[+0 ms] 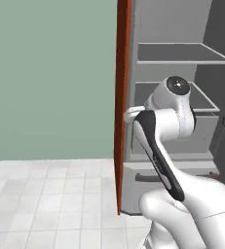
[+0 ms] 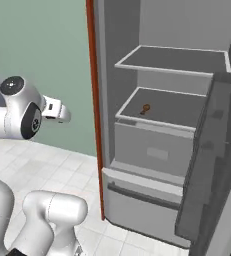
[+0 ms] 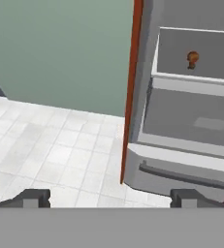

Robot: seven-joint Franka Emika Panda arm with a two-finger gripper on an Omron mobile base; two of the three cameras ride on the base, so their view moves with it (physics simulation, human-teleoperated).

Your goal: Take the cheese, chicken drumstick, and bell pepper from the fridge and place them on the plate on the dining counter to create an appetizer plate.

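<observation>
The fridge (image 2: 162, 140) stood open, the chicken drumstick (image 2: 145, 109) lying on its lower shelf in the right base view. The hand view showed the end effector (image 3: 111, 197) spread wide and empty.

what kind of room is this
Most likely a kitchen: an open grey fridge with inner shelves and a bar-handled lower drawer, a brown chicken drumstick lying on its lower shelf, and a pale tiled floor beside it.
</observation>
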